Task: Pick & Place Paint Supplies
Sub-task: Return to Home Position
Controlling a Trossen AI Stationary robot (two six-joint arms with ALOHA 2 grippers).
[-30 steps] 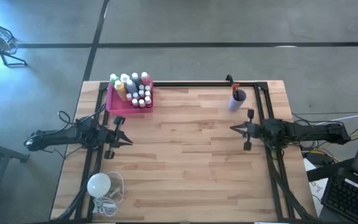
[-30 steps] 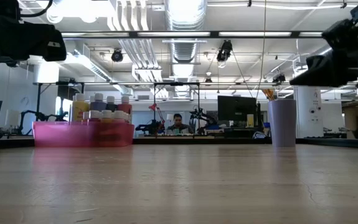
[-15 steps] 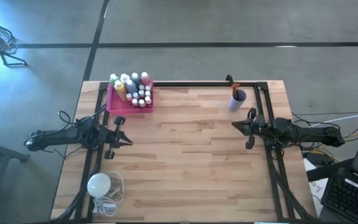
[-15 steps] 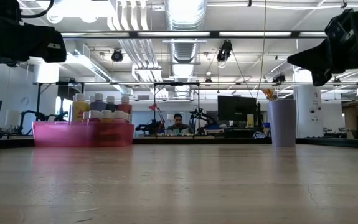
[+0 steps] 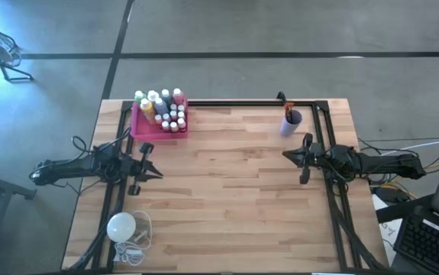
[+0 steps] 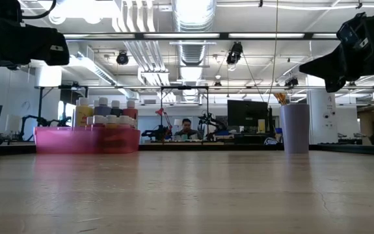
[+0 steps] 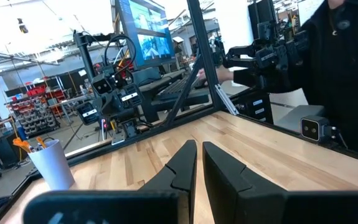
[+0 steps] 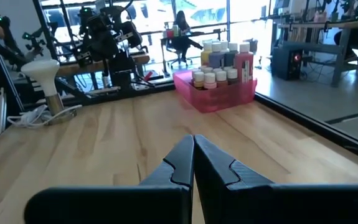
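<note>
The wooden table (image 5: 234, 191) is a pale, smooth plank top framed by dark rails, bare across its middle. The left gripper (image 5: 159, 172) hangs over the left side of the table. In its wrist view the fingers are all but pressed together, with only a sliver between them, and they pinch nothing. The right gripper (image 8: 193, 138) hangs over the right side, its fingers pressed together and empty too.

At the far left corner sits the pink bin (image 5: 144, 128), a shallow box of see-through plastic. It is packed with the paint bottles (image 5: 166, 107), all upright with white caps, the taller ones behind and the tiny ones in front. Near the far right corner stands a lilac cup (image 6: 294, 127), round and plain, holding the paintbrushes (image 6: 280, 98) on end. A white bulb (image 5: 121, 226) with a coiled cord lies at the near left corner.

The bottles look light, hard and slick-sided. A grip across the body just below the cap should hold best, and the tiny ones would tip easily. The brushes are thin, stiff and likely to roll, so they are best pinched mid-handle. With everything binned or in the cup, the sorting looks finished.
</note>
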